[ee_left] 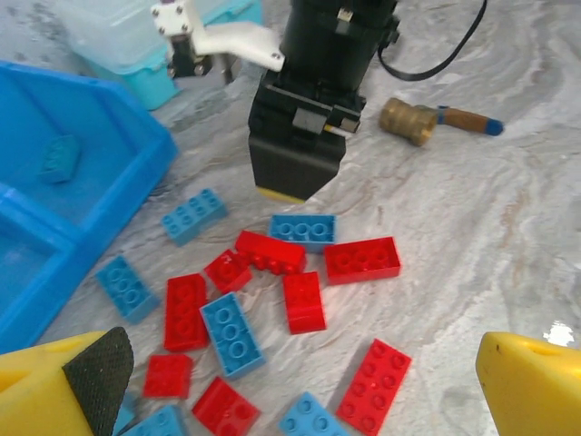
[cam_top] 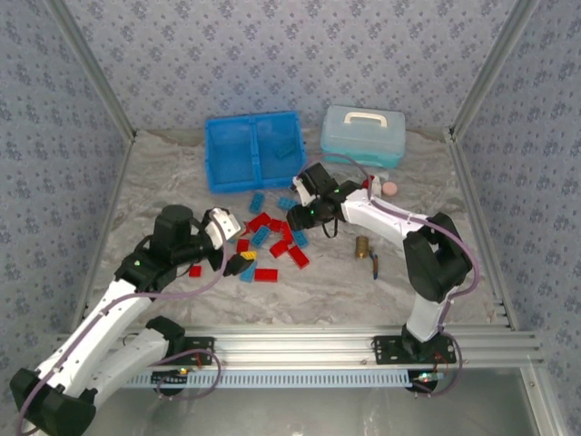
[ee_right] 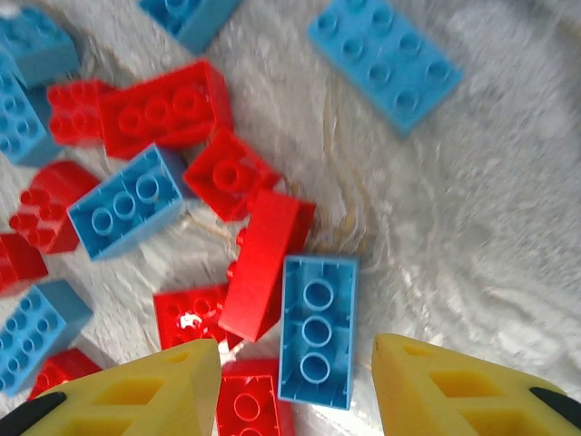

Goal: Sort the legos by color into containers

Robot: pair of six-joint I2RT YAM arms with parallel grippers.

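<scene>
Several red and light blue legos (cam_top: 272, 241) lie scattered mid-table. My right gripper (ee_right: 295, 395) hangs open just above the pile, its yellow fingers (ee_right: 136, 391) either side of an upside-down blue brick (ee_right: 316, 329), which leans against a tilted red brick (ee_right: 261, 263). It holds nothing. From above, the right gripper (cam_top: 298, 220) is at the pile's far edge. My left gripper (ee_left: 300, 400) is open and empty, well above the near-left part of the pile (ee_left: 272, 291), and from above the left gripper (cam_top: 236, 262) faces the bricks. The blue two-compartment tray (cam_top: 252, 127) holds one blue brick (ee_left: 59, 156).
A pale translucent lidded case (cam_top: 362, 134) stands to the right of the tray. A brass fitting (cam_top: 362, 246) lies right of the pile, and a red-and-white bottle (cam_top: 383, 186) lies behind my right arm. Patterned walls and metal rails enclose the table.
</scene>
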